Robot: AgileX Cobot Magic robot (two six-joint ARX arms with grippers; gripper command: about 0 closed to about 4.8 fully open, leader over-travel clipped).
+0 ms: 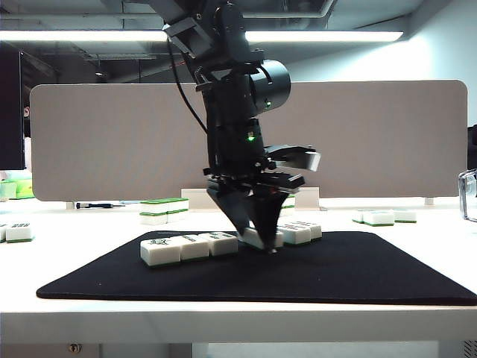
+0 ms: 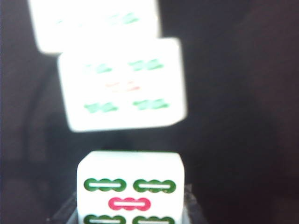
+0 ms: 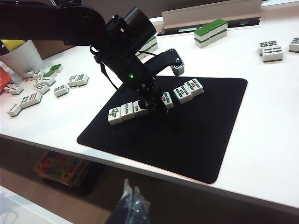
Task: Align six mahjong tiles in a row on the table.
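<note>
So this looks like tile four of six. The left hand (image 1: 262, 242) is down on the black mat (image 1: 358, 272), fingers clamped on a mahjong tile (image 2: 130, 189) with green and red bar marks, sitting in the gap between the two groups. Three tiles (image 1: 188, 246) are already lined up touching each other on the left part of the mat, and two more tiles (image 1: 300, 232) sit together just past the hand on the other side, a bit angled off that line. All of this is on the mat, which lies on the white tabletop (image 1: 223, 306).

Next move, I'd guess: slide or set the held tile flush against the end of the row of three and square it up before letting go, then bring the other two over.

The right hand (image 3: 131, 205) barely shows at the edge of its own view, well back from the mat, dark and blurry, but its fingers are together. The left wrist view is out of focus further out, and in the exterior view the arm blocks only part of the held tile
</note>
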